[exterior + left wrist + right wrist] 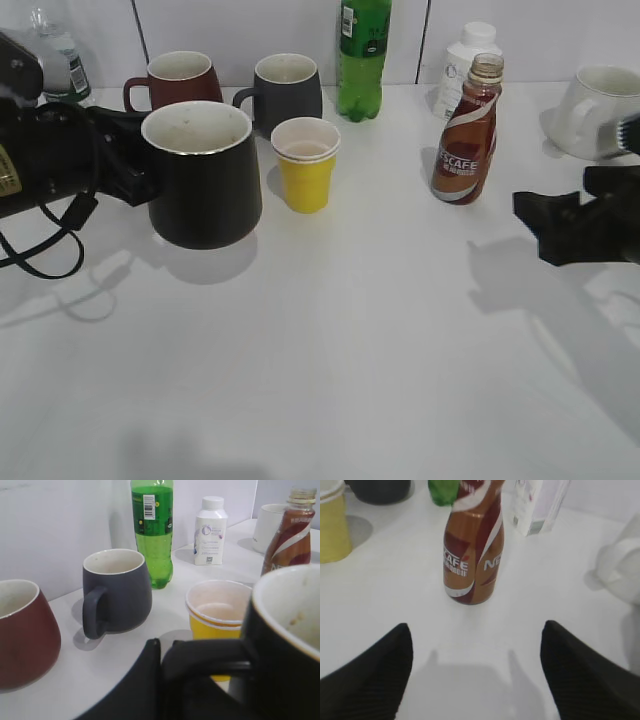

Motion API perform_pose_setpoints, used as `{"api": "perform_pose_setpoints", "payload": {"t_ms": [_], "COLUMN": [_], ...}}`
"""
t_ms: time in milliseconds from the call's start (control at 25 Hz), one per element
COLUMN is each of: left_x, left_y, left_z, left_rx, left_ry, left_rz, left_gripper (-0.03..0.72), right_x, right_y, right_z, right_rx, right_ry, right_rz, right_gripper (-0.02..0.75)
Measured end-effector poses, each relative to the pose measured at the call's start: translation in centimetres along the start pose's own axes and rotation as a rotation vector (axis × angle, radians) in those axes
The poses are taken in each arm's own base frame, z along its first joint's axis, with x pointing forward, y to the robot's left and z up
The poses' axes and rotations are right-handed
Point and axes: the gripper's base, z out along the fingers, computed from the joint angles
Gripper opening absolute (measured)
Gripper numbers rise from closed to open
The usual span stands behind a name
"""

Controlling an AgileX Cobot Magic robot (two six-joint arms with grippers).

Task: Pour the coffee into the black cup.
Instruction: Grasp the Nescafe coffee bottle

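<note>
The black cup (pixel 205 175) is held up over the left of the table, pale inside; it fills the right of the left wrist view (pixel 285 650). My left gripper (pixel 140 170) is shut on its handle (pixel 205 657). The coffee bottle (pixel 467 132), brown with a white swirl and no cap, stands upright at the right; it shows in the right wrist view (pixel 472 555) and the left wrist view (pixel 290 530). My right gripper (pixel 545 225) is open and empty, a short way in front and to the right of the bottle, its fingers (pixel 475 667) wide apart.
A yellow paper cup (pixel 306 163) stands right of the black cup. Behind are a maroon mug (pixel 178 80), a dark grey mug (pixel 285 90), a green bottle (pixel 363 55), a white bottle (pixel 465 60) and a white mug (pixel 595 110). A wall closes the back.
</note>
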Motion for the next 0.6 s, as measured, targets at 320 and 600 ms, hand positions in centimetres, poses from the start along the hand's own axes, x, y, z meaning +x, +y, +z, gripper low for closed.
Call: {"api": "perform_pose_setpoints", "payload": {"t_ms": [320,600], "left_x": [0.0,0.0], "left_y": [0.0,0.0], "left_z": [0.0,0.0], "left_rx": [0.0,0.0], "left_ry": [0.0,0.0], "left_rz": [0.0,-0.001], "left_gripper": [0.034,0.034], "right_x": [0.4,1.5], "right_y": [0.2,0.3], "right_z": [5.8,9.4], "right_rx": [-0.066,-0.095], "right_ry": [0.008,0.003], "right_rz": [0.018,0.022], "right_gripper": [0.655,0.655]}}
